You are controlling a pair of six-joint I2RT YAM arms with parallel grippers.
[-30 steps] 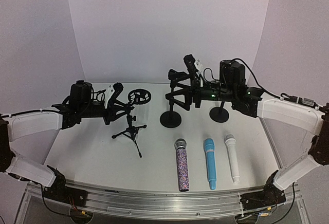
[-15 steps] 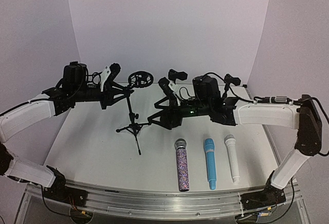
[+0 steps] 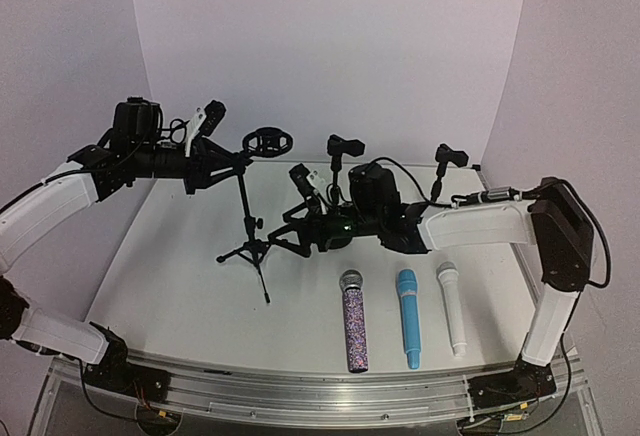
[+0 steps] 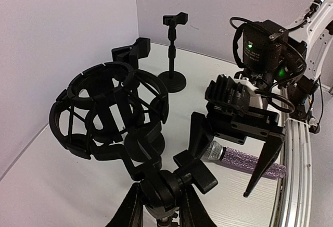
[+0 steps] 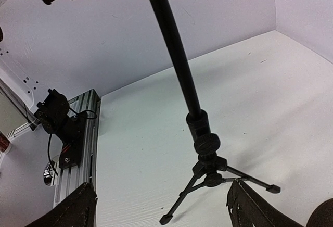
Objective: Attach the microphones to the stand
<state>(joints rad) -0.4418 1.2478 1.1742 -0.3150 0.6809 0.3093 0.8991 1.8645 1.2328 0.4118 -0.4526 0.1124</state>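
Left hand point(image 3: 232, 161), from above: shut tight on the top of the tripod stand point(image 3: 246, 211), just under its round cage point(image 3: 268, 142), left of the middle of the desk point(image 3: 170, 286). Right hand point(image 3: 288, 218): wide open, holding nothing, low beside the tripod's pole. Three microphones flat in a row near the front edge, right of the middle, apart from both hands: glittery microphone point(image 3: 354, 321), blue microphone point(image 3: 408, 318), white microphone point(image 3: 452, 308). Clip stand point(image 3: 344, 148) and second clip stand point(image 3: 447, 156) toward the back edge, feet hidden behind the right arm.

From the left wrist: fingers point(image 4: 193, 214) pinching the stand's neck, cage right above. Right hand open past it, glittery microphone flat on the desk behind its fingers.

From the right wrist: fingers point(image 5: 78, 209) far apart, a tripod leg and desk showing between them, tripod stand just ahead.
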